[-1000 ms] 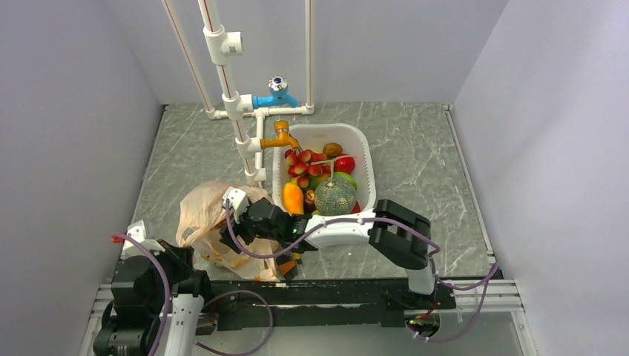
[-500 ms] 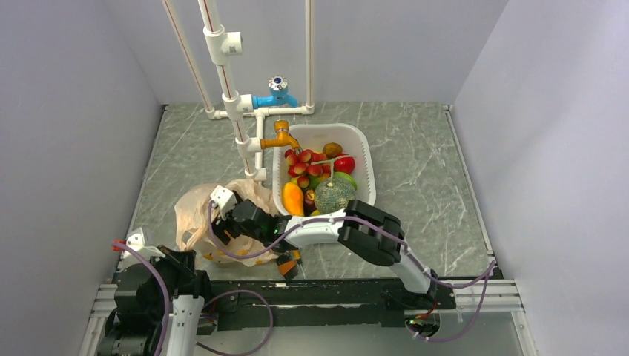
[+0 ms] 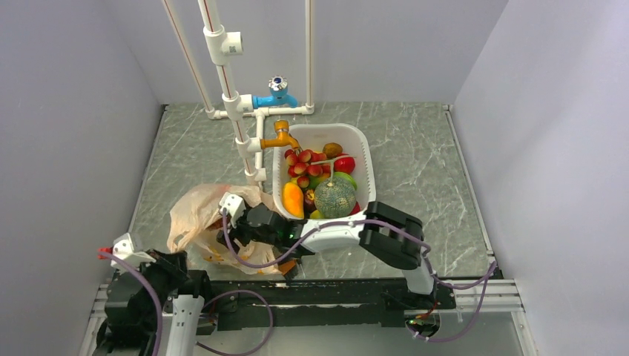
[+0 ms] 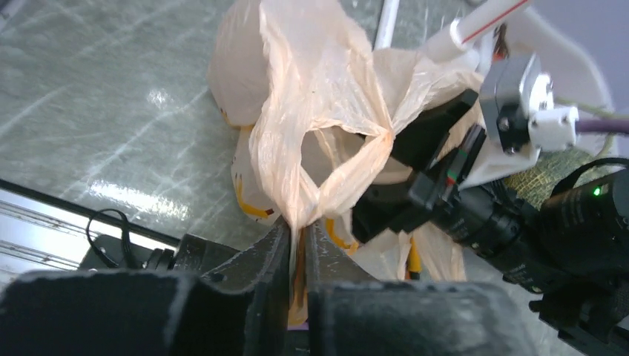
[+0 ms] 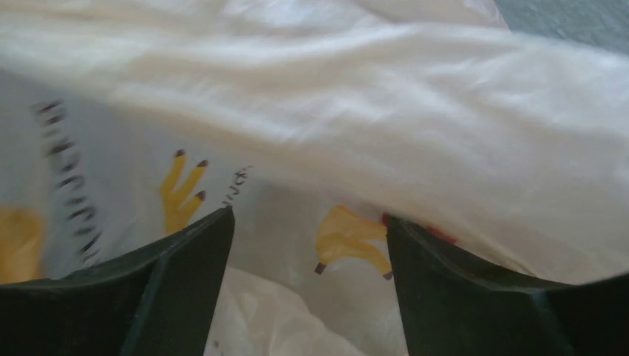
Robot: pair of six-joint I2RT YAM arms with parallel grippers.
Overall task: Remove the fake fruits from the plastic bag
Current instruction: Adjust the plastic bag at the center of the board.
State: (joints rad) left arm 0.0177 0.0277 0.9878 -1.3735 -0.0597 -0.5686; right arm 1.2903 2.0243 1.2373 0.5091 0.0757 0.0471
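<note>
Tugged near-left, bag [image 3: 194, 215] lies tauter, pinched by left gripper [image 4: 297, 230]; right gripper [image 5: 308, 237], spread, probes its mouth; extraction seems pending.

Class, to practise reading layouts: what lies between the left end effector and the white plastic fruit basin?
The crinkly translucent beige plastic bag and the right end effector at it; the top view shows this.
</note>
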